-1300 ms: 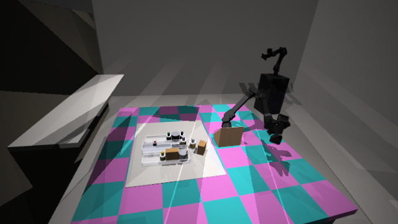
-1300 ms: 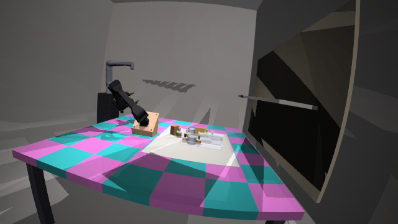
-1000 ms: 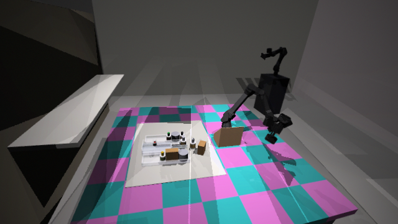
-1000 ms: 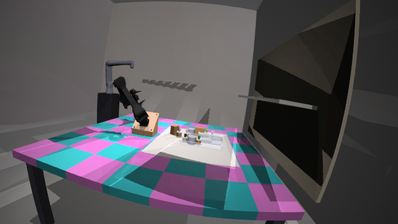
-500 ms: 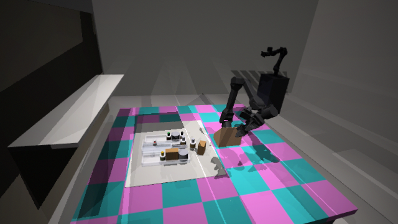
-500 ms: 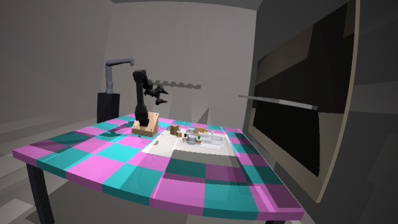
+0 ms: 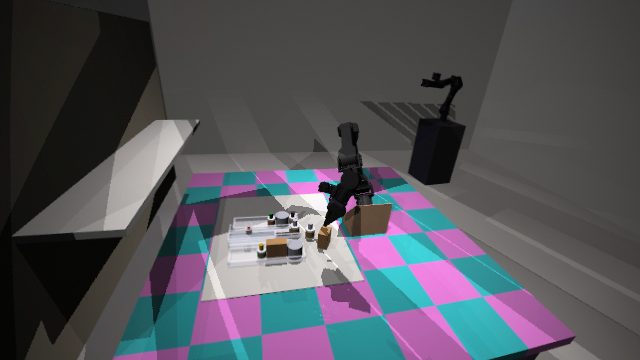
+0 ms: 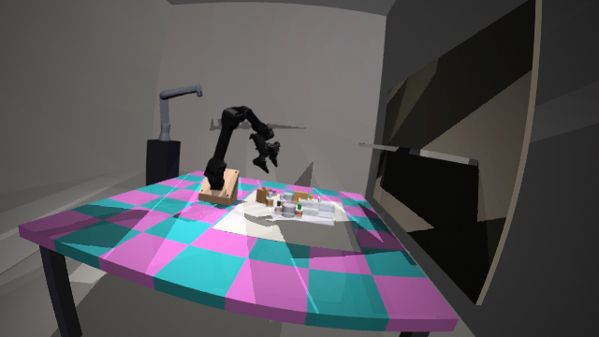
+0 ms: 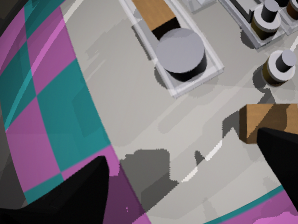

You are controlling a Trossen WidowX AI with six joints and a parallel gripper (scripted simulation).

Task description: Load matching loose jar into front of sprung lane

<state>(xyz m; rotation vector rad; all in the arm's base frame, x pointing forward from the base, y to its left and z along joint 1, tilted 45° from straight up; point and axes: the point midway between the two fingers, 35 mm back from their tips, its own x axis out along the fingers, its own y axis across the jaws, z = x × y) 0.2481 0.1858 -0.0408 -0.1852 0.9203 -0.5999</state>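
The loose jar (image 7: pixel 310 232) (image 8: pixel 270 201) (image 9: pixel 277 71), amber with a pale shoulder and grey cap, stands upright on the pale mat before the lanes' front ends. A similar jar (image 7: pixel 294 228) (image 9: pixel 265 24) stands near the front of the clear middle lane (image 7: pixel 236 240). A small red-topped item (image 7: pixel 248 230) shows farther back there; the pusher plate is too small to make out. My gripper (image 7: pixel 326 223) (image 8: pixel 271 168) (image 9: pixel 186 151) is open and empty, high above the mat. In the wrist view the loose jar lies beyond the right finger, outside the gap.
A loose brown box (image 7: pixel 324 238) (image 8: pixel 263 195) (image 9: pixel 270 120) stands beside the loose jar. The near lane holds a yellow-capped bottle (image 7: pixel 261 251), a brown box (image 7: pixel 276 248) and a wide grey-lidded jar (image 7: pixel 295 249) (image 9: pixel 181 52). The far lane holds a green-capped bottle (image 7: pixel 271 219) and another wide jar (image 7: pixel 282 218).
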